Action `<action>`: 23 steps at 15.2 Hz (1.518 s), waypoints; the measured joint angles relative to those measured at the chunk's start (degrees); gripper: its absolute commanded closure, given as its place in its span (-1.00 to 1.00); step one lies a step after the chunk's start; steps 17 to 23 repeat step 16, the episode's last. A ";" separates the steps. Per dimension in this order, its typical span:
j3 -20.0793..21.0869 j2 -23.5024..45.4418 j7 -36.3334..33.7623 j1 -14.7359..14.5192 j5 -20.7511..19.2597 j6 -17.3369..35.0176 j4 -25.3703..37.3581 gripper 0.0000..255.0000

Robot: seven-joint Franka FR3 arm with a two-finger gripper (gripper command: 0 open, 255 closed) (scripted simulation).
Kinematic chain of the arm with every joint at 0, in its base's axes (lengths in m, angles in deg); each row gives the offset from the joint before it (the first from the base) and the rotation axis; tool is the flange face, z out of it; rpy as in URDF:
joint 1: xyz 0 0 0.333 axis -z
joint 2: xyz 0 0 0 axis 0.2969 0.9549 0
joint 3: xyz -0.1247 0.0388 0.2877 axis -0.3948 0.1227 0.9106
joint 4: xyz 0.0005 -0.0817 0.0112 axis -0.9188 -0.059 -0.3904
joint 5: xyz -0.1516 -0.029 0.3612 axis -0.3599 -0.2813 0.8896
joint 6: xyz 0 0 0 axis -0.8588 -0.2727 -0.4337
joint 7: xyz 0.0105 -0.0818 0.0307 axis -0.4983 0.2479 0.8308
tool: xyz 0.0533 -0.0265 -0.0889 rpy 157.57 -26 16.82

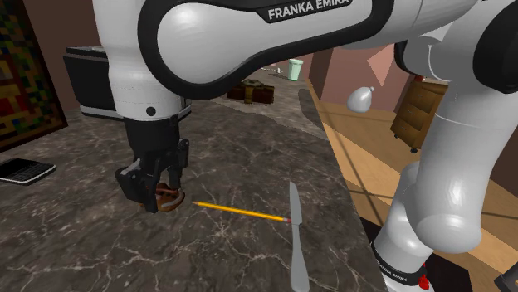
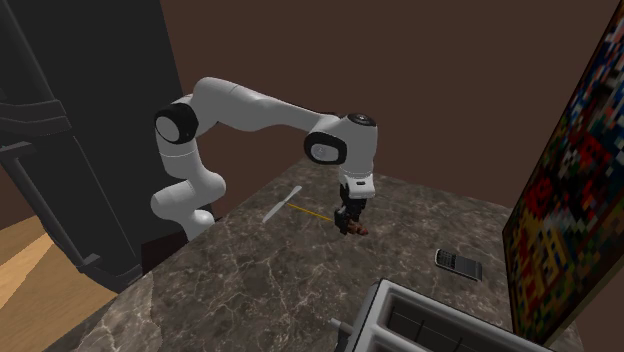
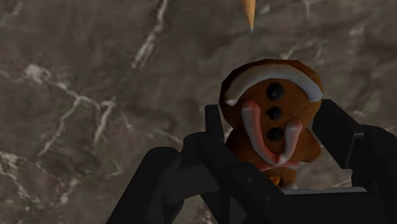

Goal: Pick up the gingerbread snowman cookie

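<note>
The gingerbread snowman cookie (image 3: pixel 272 118) is brown with white and pink icing and three dark buttons. It sits between my two black fingers, and my gripper (image 3: pixel 277 137) is still open around it. In the shoulder view the gripper (image 1: pixel 162 195) points straight down at the dark marble countertop (image 1: pixel 75 240), with the cookie (image 1: pixel 170 200) showing at its tips, low against the surface. The second exterior view shows the gripper (image 2: pixel 350 222) and the cookie (image 2: pixel 357 230) near the middle of the counter.
A yellow pencil (image 1: pixel 241 212) lies just beside the cookie toward the shoulder view's right, its tip (image 3: pixel 249 13) pointing toward the cookie. A grey knife (image 1: pixel 295 240) lies past it near the counter's edge. A black phone (image 1: pixel 25 171) and a toaster (image 2: pixel 440 325) stand farther off.
</note>
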 measured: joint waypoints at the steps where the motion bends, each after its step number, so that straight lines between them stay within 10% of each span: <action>1: 0.02 0.05 0.02 -0.02 0.04 -0.32 0.26 1.00; 23: 0.25 -0.03 -0.18 -0.27 0.18 -11.12 10.88 1.00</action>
